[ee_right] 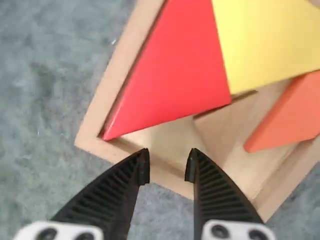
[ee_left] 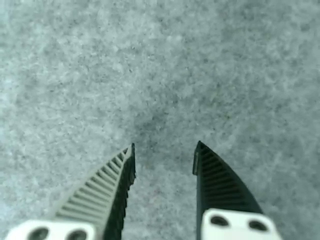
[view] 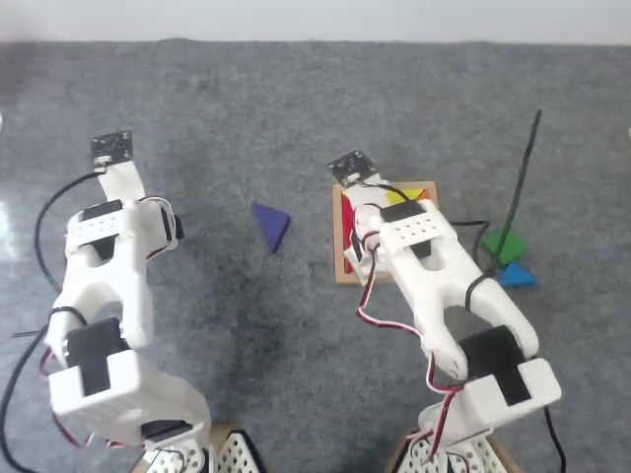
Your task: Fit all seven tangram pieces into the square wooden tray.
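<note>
My right claw [ee_right: 167, 162] hangs released, empty, over the wooden tray [ee_right: 105, 100] beside the red triangle [ee_right: 175, 75]; my left claw [ee_left: 165, 152] gapes above carpet [ee_left: 150, 60].

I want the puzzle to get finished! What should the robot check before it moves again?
1. Right gripper open and empty, over the rim of the wooden tray: ok.
2. Left gripper open and empty, over grey carpet: ok.
3. Red triangle, yellow triangle and orange piece in tray: ok.
4. All pieces in: not ok; dark blue triangle, green piece and light blue triangle lie outside.
5. Red triangle lying flat: cannot tell.
</note>
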